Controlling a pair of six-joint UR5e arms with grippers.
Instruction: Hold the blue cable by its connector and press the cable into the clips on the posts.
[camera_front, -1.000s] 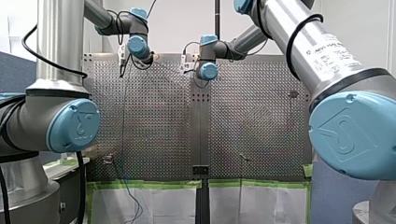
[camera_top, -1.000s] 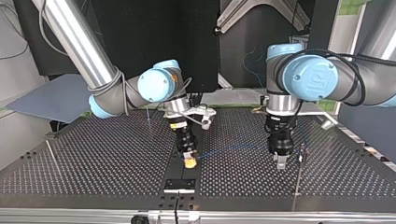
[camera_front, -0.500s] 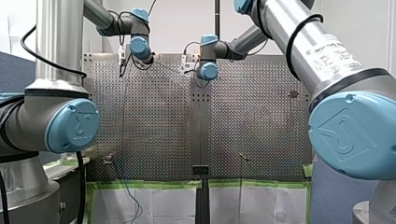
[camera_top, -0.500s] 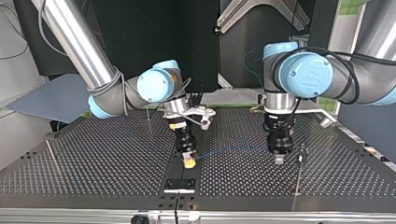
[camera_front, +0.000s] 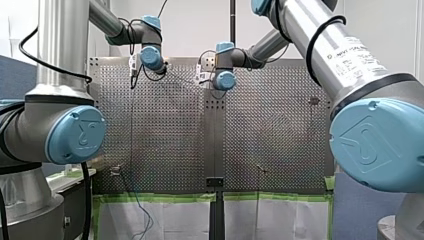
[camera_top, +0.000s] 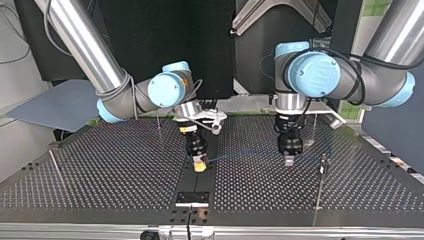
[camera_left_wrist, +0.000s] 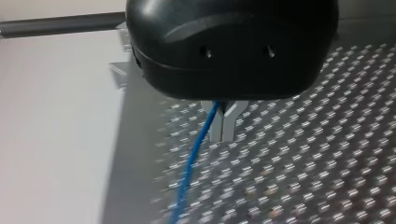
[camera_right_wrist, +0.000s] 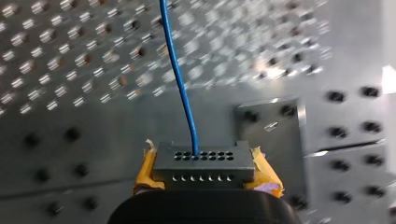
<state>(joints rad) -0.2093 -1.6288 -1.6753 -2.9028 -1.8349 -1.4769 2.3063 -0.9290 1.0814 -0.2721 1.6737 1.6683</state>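
Blue cable (camera_right_wrist: 180, 74): right jaws, pointing down, clamp its connector (camera_right_wrist: 203, 161); left jaws pinch it.

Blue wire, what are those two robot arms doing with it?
My right gripper holds the plug at the end of the blue wire between its yellow pads. My left gripper pinches the wire farther along, so it hangs stretched between them over the holey table. A thin post stands beside my left gripper; I cannot tell whether the wire is clipped to it.
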